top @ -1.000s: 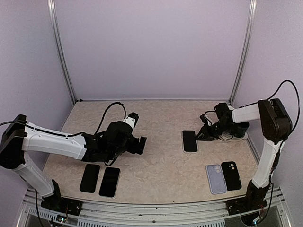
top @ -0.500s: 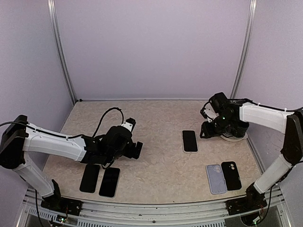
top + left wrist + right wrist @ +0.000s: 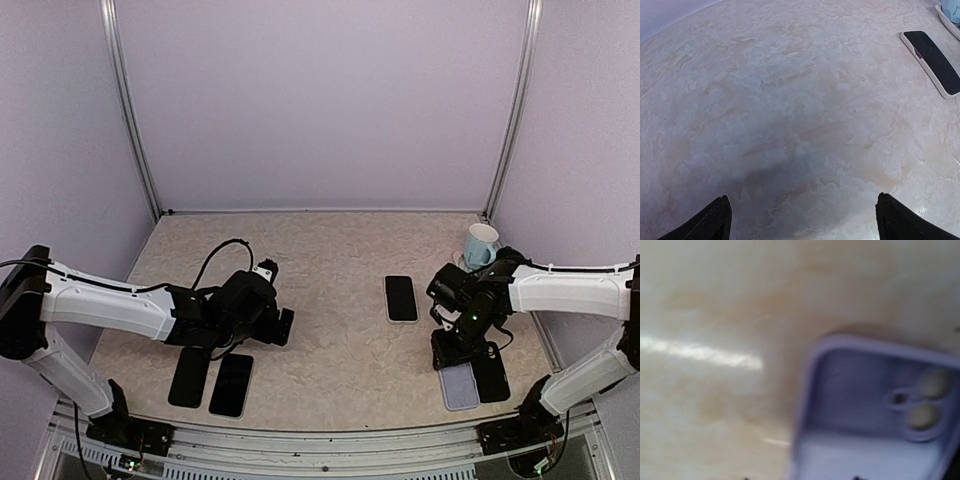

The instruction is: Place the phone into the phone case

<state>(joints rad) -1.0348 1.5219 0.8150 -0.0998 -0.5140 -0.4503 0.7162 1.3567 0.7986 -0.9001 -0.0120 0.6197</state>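
At my far left, near the front edge of the table [image 3: 330,250], a dark phone [image 3: 190,377] lies flat with a second dark phone [image 3: 231,384] just beside it. My left arm reaches in low over them, and my left gripper [image 3: 283,327] sits just beyond their far ends, pointing toward the middle of the table. From my left wrist, my left gripper [image 3: 802,225] shows only its two dark fingertips [image 3: 710,222] in the bottom corners. They are spread wide with bare table between them, so I hold nothing there.

Past the middle a white-edged phone [image 3: 401,298] lies face up by itself, well apart from both of my grippers. My left wrist sees it at the upper right [image 3: 935,61].

Further right, my right gripper [image 3: 452,350] hangs over the far end of the lilac case [image 3: 460,385], which lies open side up near the front edge. A black case [image 3: 490,378] touches its right side. My right wrist view is blurred. It shows the lilac case [image 3: 875,405] close below, hollow and with camera holes in it. My right fingers barely show, but they are partly open.

A mug [image 3: 480,244] stands near the back right corner.
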